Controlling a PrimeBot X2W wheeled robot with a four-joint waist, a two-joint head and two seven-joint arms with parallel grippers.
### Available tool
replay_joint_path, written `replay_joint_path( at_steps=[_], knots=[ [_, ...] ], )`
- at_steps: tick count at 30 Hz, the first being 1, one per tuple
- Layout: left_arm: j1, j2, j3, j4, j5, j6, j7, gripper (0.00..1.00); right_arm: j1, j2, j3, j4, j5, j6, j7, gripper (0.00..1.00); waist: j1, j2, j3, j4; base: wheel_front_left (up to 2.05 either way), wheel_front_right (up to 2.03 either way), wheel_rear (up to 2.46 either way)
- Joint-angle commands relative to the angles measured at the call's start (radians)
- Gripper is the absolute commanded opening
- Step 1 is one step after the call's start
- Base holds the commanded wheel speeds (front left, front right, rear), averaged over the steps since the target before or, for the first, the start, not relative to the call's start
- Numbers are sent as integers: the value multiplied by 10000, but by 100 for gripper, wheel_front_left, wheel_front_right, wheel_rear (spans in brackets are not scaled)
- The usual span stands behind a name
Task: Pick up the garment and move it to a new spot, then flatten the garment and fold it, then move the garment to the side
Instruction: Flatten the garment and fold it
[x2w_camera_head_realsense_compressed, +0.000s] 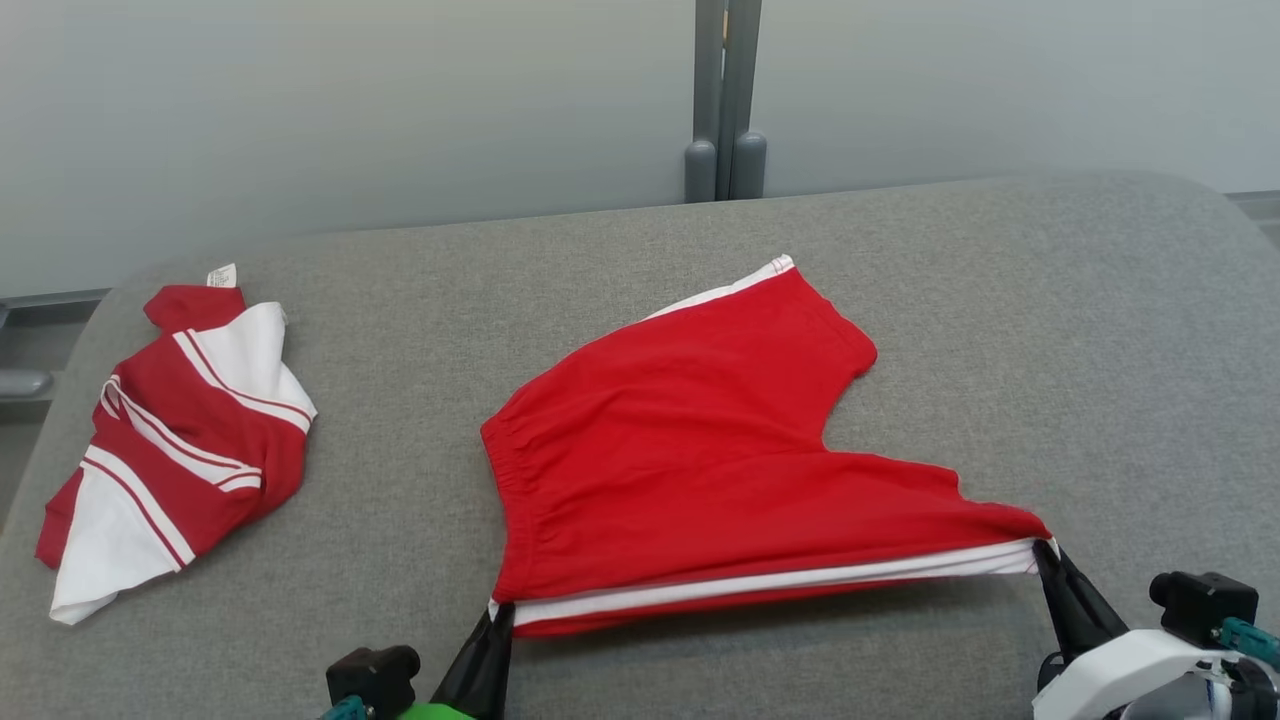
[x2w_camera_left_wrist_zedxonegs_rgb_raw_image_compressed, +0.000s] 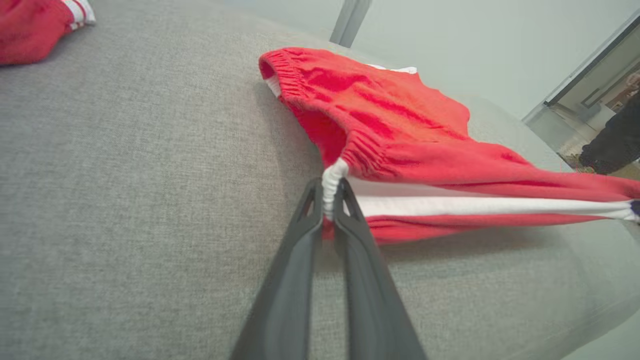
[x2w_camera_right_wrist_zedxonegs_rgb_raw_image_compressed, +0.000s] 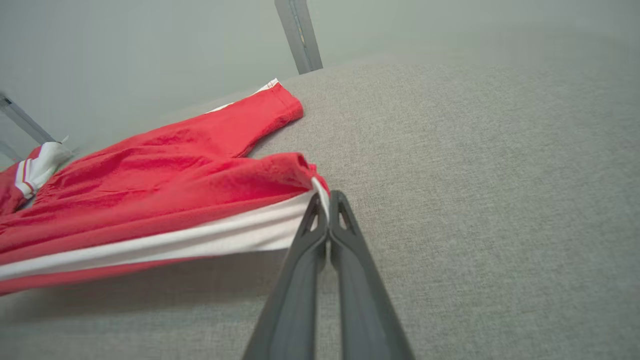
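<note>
A wide grey fabric-covered surface (x2w_camera_head_realsense_compressed: 950, 300) is seen spread before the robot. The garment, a pair of red shorts (x2w_camera_head_realsense_compressed: 690, 450) with a white side stripe, is laid near the middle of it, toward the near edge. The long axis of the shorts is set left to right: the gathered waistband is turned to the left and the legs are pointed right, the far one angled away to the upper right. The near striped side is pulled taut and held slightly off the surface, with a shadow cast beneath it. A second red-and-white garment (x2w_camera_head_realsense_compressed: 180, 440) is seen crumpled well apart at the far left. The left gripper (x2w_camera_head_realsense_compressed: 497, 612) is clamped on the waistband corner, and the right gripper (x2w_camera_head_realsense_compressed: 1045, 555) is pinched onto the near leg's hem corner.
</note>
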Motion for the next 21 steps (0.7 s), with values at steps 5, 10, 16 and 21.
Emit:
replay_joint_path(
  at_steps=[5, 10, 16, 21],
  knots=[
    [-564, 211, 112, -603, 1, 111, -58, 0, -956, -101, -310, -19, -337, -160, -53, 0, 1, 0, 381, 281, 0, 0, 0],
    [-1559, 168, -55, -687, -169, 95, -58, 0, -2461, 10, -301, 503, -921, -110, -49, 0, 1, 0, 1126, 615, 0, 0, 0],
    [-2966, 144, -173, -445, -503, 87, -49, 0, -4683, -13, -313, 1597, -1566, -110, -44, 0, 1, 0, 2341, 1018, 0, 0, 0],
    [-4032, 137, -424, -294, -855, 85, -48, 0, -6429, -69, -164, 2648, -2073, -110, -43, 0, 1, 0, 3306, 1241, 0, 0, 0]
  ],
)
